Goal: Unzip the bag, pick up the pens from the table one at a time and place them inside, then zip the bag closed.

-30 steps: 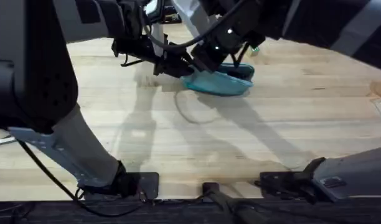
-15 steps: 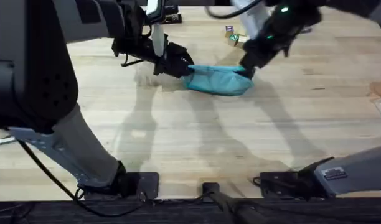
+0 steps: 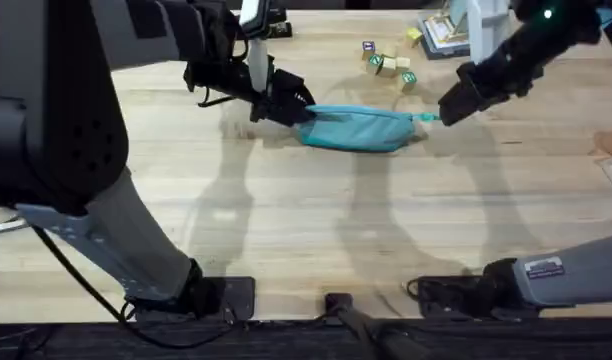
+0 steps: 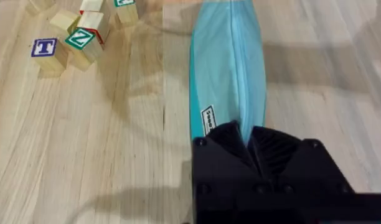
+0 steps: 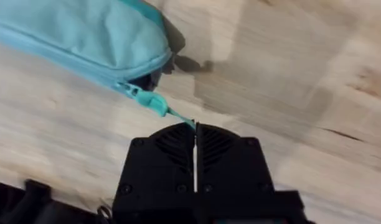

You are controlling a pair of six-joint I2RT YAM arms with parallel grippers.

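Letter blocks [image 3: 386, 62] sit near the bag [image 3: 358, 128], apart from it.

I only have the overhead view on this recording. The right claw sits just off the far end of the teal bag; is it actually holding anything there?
Observer: Yes. In the right wrist view the right claw is shut on the zipper pull, a thin teal tab at the end of the bag.
Operator: And the left claw at the other end?
Observer: The left wrist view shows the left claw pinching that end of the bag's fabric, right at the zipper seam.
Operator: Is the zipper open at the pull end?
Observer: The right wrist view shows only a small dark gap beside the pull; along the rest of the seam, in the left wrist view, the zipper looks closed.
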